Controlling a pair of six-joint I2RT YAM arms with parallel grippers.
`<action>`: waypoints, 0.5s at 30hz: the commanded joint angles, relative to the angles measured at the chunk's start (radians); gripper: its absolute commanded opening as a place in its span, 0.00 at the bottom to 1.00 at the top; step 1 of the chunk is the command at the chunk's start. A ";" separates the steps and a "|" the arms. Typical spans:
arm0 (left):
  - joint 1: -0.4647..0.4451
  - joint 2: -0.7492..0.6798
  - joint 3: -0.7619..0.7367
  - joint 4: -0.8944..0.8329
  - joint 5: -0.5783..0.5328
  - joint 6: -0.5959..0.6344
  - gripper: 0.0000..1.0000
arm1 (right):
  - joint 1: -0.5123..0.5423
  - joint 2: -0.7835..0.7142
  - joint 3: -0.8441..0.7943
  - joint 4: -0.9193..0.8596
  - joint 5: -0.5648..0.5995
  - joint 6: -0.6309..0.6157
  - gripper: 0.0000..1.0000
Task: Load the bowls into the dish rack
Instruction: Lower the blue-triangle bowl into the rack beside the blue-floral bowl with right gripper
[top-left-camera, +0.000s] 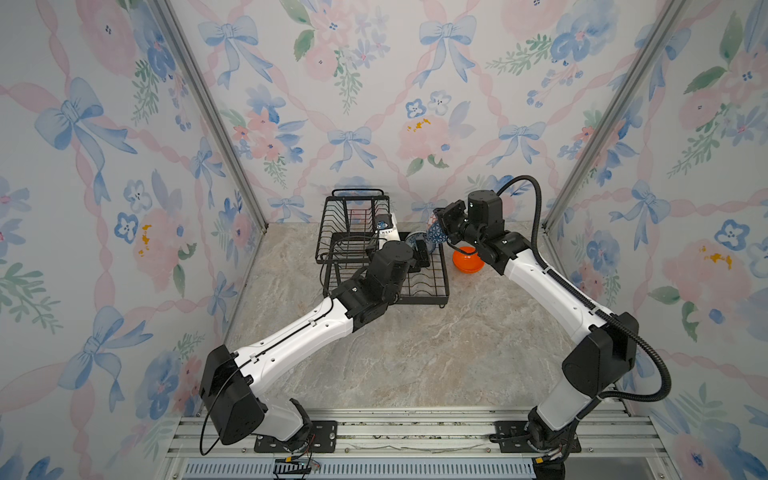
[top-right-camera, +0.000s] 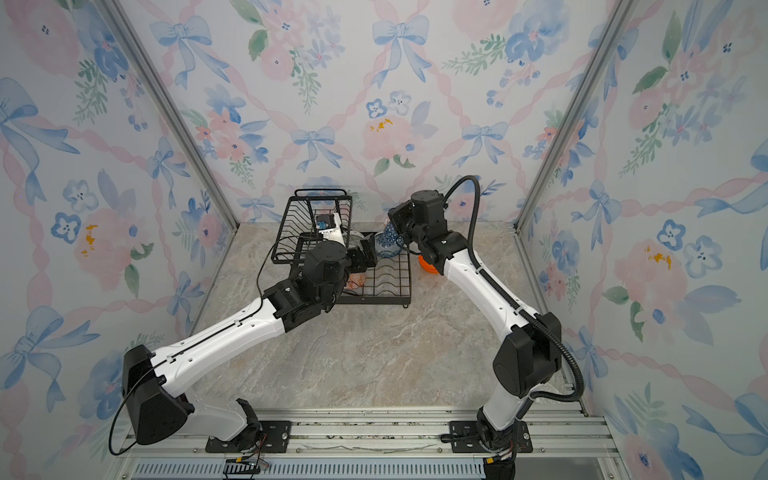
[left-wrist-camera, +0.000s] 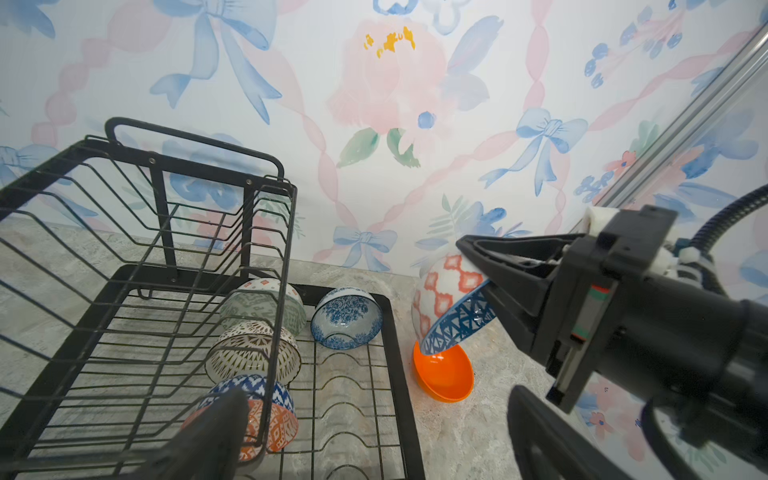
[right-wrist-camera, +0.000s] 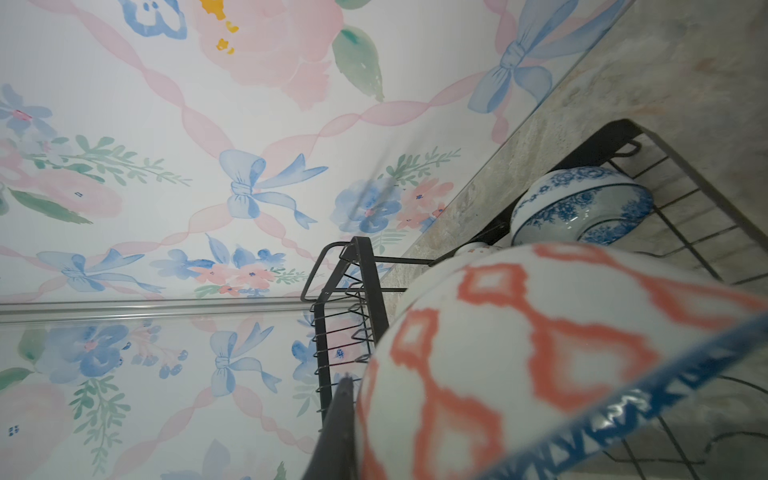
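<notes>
R claw (left-wrist-camera: 482, 282) clenched on orange-diamond bowl (left-wrist-camera: 440, 291) rim; L claw (left-wrist-camera: 376, 397) released, wide. Carry bowl over dish rack (left-wrist-camera: 164, 216) lower tray, seat in a free slot w/o knocking floral bowl (left-wrist-camera: 347, 318).

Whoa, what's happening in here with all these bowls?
Two robot arms are loading bowls into a black wire dish rack. Four bowls lie inside it. The right hand grips an orange-and-white bowl by its rim, beside the rack. The left hand is open and empty above the rack. A plain orange bowl sits on the table.
</notes>
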 joint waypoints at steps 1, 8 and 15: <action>0.007 -0.026 0.016 -0.086 0.059 -0.007 0.98 | -0.007 -0.029 -0.023 0.073 0.020 -0.061 0.00; 0.034 0.001 0.106 -0.208 0.238 0.078 0.98 | -0.006 -0.017 -0.105 0.121 0.032 -0.122 0.00; 0.044 0.007 0.109 -0.216 0.198 0.237 0.98 | -0.005 -0.008 -0.187 0.226 0.018 -0.182 0.00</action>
